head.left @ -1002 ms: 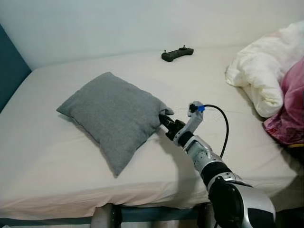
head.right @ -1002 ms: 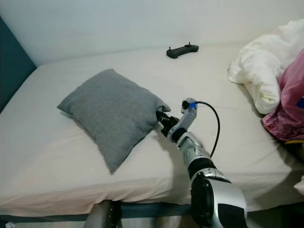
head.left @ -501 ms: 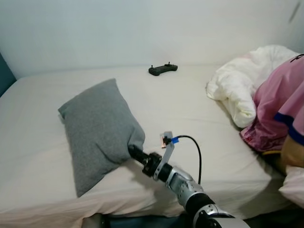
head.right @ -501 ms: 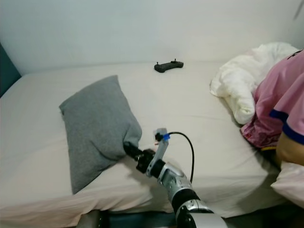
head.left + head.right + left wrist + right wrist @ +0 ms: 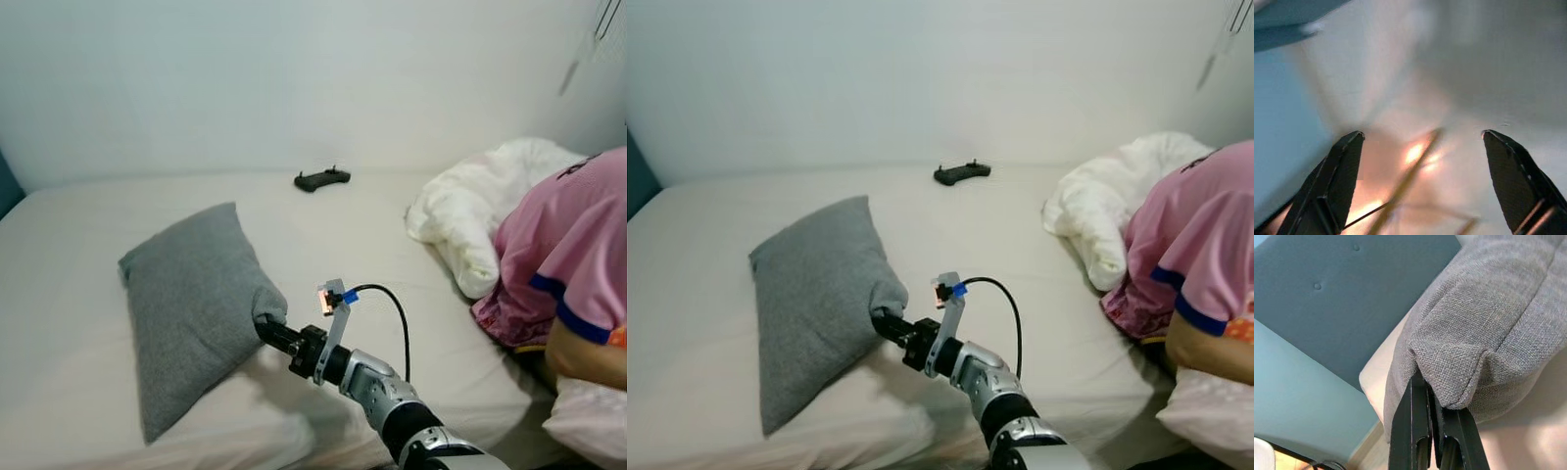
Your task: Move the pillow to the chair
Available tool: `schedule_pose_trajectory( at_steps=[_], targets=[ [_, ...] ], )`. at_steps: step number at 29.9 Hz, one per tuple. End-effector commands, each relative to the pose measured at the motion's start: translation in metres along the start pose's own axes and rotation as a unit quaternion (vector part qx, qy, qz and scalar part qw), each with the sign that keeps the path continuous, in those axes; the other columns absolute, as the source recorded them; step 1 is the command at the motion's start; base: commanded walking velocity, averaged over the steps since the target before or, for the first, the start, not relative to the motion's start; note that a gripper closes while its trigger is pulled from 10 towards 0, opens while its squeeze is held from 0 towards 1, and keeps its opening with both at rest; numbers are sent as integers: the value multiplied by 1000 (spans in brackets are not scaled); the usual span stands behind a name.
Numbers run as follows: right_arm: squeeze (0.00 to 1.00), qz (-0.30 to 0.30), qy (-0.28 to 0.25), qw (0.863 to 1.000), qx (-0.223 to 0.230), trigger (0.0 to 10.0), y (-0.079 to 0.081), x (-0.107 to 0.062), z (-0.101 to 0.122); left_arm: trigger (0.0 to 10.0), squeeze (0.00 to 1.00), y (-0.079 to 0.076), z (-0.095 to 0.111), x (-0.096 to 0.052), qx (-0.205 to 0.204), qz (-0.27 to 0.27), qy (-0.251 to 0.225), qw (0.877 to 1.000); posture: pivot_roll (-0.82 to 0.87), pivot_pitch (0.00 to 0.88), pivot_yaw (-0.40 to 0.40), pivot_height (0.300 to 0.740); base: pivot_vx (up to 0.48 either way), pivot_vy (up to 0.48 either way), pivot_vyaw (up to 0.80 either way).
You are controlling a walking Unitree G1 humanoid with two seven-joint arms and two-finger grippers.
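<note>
Since the earlier frames the grey woven fabric pillow (image 5: 191, 299) has been dragged by one corner toward the near edge of the bed, and its pinched side has been lifted and bunched. That corner is clamped between the closed black fingers of the right pincer (image 5: 263, 328), with a narrow fold of seam as the sole purchase. A slip is judged the main risk: the fabric could be pulled free by the pillow's weight once it is carried off the cream-sheeted bed (image 5: 78, 211). The left pincer (image 5: 1420, 142) is held with its fingers spread, gripping nothing. Farther back, a black handheld controller (image 5: 322, 179), a crumpled white duvet (image 5: 470, 220) and a person's pink sleeve (image 5: 563, 259) are seen.
</note>
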State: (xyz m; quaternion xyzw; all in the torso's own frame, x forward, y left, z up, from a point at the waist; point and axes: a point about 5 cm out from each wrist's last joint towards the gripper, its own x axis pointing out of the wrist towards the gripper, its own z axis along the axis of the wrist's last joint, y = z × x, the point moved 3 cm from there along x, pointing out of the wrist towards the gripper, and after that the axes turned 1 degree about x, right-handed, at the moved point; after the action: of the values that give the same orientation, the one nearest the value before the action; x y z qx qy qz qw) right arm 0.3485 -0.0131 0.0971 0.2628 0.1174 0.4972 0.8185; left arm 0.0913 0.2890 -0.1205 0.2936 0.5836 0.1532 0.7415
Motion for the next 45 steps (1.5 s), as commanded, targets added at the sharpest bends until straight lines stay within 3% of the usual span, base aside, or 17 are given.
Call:
schedule_pose_trajectory(
  at_steps=[1, 6, 9, 10, 15, 17, 19, 20, 22, 23, 24, 25, 26, 32, 33, 41, 45],
  targets=[
    [0, 27, -3, 1000, 8, 0, 10, 7, -5, 10000, 0, 28, -13, 4, 0, 73, 18, 997, 82, 61, -75, 621, 0, 0, 0],
    [0, 27, -3, 1000, 9, 0, 10, 7, -5, 10000, 0, 38, -13, 5, -16, 99, 16, 995, 83, 64, -74, 635, 0, 0, 0],
    [0, 23, -5, 1000, 10, 0, 9, 5, -5, 10000, 0, 54, -9, 7, -50, 134, 8, 990, 80, 66, -68, 645, 0, 0, 0],
    [0, 22, -7, 1000, 10, 0, 8, 4, -4, 10000, 0, 66, -8, 8, -71, 158, 8, 985, 80, 65, -67, 654, 0, 0, 0],
    [0, 27, -16, 999, 10, 0, 9, 4, 1, 10000, 0, 69, 3, 9, -134, 153, -12, 979, 76, 62, -62, 669, 0, 0, 0],
    [0, 30, -19, 999, 8, 0, 10, 5, 3, 10000, 0, 68, 10, 9, -185, 149, -20, 971, 76, 61, -61, 684, 0, 0, 0],
    [0, 31, -19, 999, 8, 0, 10, 5, 3, 10000, 0, 68, 11, 9, -190, 149, -20, 970, 76, 61, -61, 688, 0, 0, 0],
    [0, 36, -25, 999, 7, 0, 11, 6, 7, 10000, 0, 55, 25, 9, -254, 99, -34, 961, 77, 61, -61, 698, 0, 0, 0],
    [0, 37, -27, 999, 7, 0, 12, 6, 8, 10000, 0, 51, 30, 9, -273, 85, -38, 958, 77, 61, -61, 703, 0, 0, 0],
    [0, 43, -32, 999, 4, 0, 14, 8, 11, 10000, 0, 42, 39, 7, -287, 55, -51, 955, 78, 56, -62, 708, 0, 0, 0],
    [0, 43, -32, 999, 4, 0, 14, 8, 11, 10000, 0, 42, 39, 7, -287, 55, -51, 955, 78, 56, -62, 708, 0, 0, 0],
    [0, 53, -40, 998, -4, 0, 17, 10, 19, 10000, 0, 25, 50, 4, -300, 9, -60, 952, 76, 52, -60, 717, 0, 0, 0],
    [0, 56, -42, 998, -8, 0, 18, 11, 21, 10000, 0, 21, 51, 3, -303, -3, -61, 951, 76, 52, -60, 722, 0, 0, 0],
    [0, 38, -59, 997, -27, 0, 16, 12, 31, 10000, 0, 2, 35, 1, -291, -30, -27, 956, 68, 42, -52, 740, -141, 0, 0],
    [0, 15, -61, 998, -28, 10000, 11, 11, 32, 10000, 0, -4, 28, -1, -277, -39, -18, 960, 69, 42, -53, 740, -480, 0, 0],
    [0, -38, -67, 997, -24, 10000, 0, 6, 29, 10000, 0, -19, 22, -5, -228, -80, -27, 970, 71, 44, -54, 740, -326, 0, 0],
    [0, -34, -57, 997, -38, 10000, 2, 7, 25, 10000, 0, -27, 24, -7, -211, -96, -33, 972, 68, 46, -55, 740, 0, 0, 600]
  ],
)
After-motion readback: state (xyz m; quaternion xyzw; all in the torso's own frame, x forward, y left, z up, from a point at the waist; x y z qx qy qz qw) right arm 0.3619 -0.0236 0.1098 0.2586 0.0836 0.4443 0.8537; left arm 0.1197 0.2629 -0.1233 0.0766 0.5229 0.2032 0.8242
